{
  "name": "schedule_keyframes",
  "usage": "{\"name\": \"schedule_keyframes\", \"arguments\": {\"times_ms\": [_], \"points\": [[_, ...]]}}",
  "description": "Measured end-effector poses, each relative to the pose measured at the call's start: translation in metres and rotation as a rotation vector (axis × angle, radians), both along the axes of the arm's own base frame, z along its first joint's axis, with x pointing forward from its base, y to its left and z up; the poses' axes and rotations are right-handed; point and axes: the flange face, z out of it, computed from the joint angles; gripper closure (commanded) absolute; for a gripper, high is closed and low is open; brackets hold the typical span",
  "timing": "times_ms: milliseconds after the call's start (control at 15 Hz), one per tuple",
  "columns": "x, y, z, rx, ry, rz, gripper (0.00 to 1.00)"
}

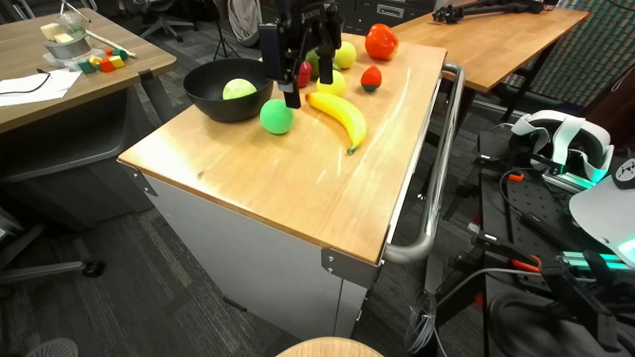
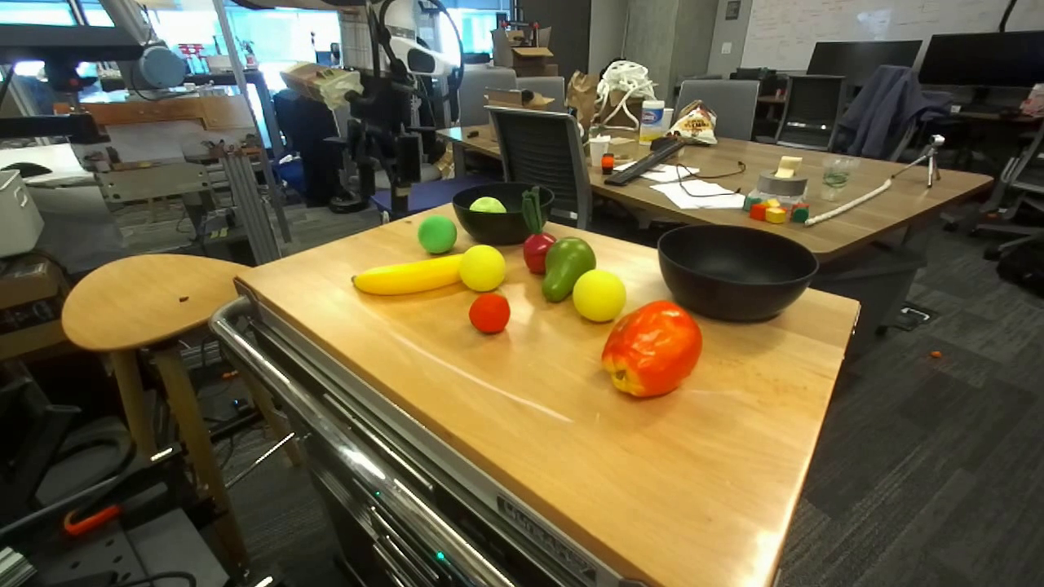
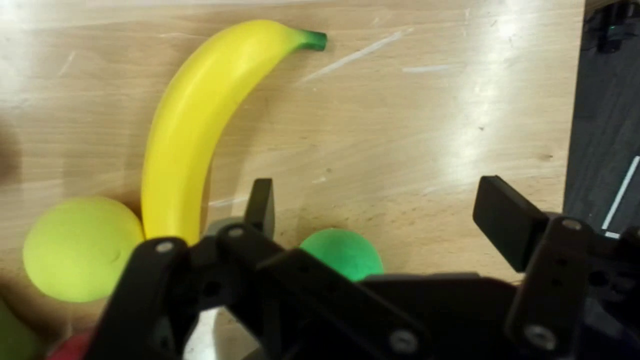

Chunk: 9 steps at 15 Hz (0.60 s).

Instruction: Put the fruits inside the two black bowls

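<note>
Leftmost on the table (image 2: 701,456) in an exterior view lies the banana (image 2: 408,277), stem to the left. Above the table, near the green ball (image 2: 437,235), hangs the end effector (image 3: 381,210), its 2 fingers spread wide. The green ball sits just beside the left bowl (image 2: 499,229), which holds 1 pale green fruit (image 2: 487,205). A yellow ball (image 2: 485,268) lies at the banana's right end, the small red fruit (image 2: 489,313) in front of it. Then come the radish (image 2: 538,253), green top up, and the avocado (image 2: 568,267); whether they touch, I cannot tell. Right of the avocado is the 2nd yellow ball (image 2: 599,296). Farther right, the big red fruit (image 2: 652,350) lies on the table in front of the right bowl (image 2: 736,295); both bowls are black and stand upright.
</note>
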Motion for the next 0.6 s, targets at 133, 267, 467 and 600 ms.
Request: {"name": "schedule_keyframes", "arguments": {"times_ms": [133,267,467,600], "points": [[0.003,-0.010,-0.011,-0.004,0.002,-0.020,0.00],[0.011,-0.021,-0.019,-0.001,-0.023,-0.037,0.00],[0.023,-0.036,-0.032,0.004,-0.073,-0.051,0.00],[0.030,-0.043,-0.043,0.011,-0.103,-0.039,0.00]]}}
